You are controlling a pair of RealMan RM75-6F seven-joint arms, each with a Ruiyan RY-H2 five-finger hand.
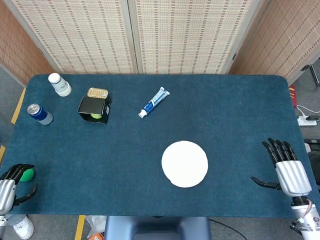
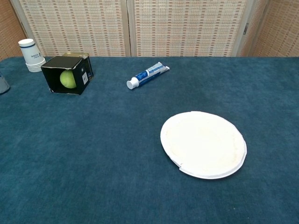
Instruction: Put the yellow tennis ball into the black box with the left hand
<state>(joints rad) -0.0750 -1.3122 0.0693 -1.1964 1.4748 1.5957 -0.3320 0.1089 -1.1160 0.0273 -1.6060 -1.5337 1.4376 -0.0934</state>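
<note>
Your left hand (image 1: 9, 186) is held above the near left corner of the table (image 1: 225, 115), only partly in frame; its dark fingers (image 1: 18, 169) look loosely spread with nothing in them, though the edge of the head view cuts off too much to be sure. A green ball (image 1: 27, 174) lies just behind those fingertips. Your right hand (image 1: 286, 167) is held up near the right edge, palm down, fingers side by side and straight, thumb stuck out to the side, holding nothing. Neither hand shows in the chest view.

The tennis ball (image 2: 67, 79) is inside the box (image 2: 67, 73), which lies on its side at the far left with its opening facing you. A tin (image 1: 97, 93) touches the box from behind. A cup (image 1: 59, 84) stands farther left, and a can (image 1: 39, 113) stands near the left edge. A tube (image 1: 154, 102) lies tilted near the middle back, and a plate (image 1: 184, 163) sits toward the front centre.
</note>
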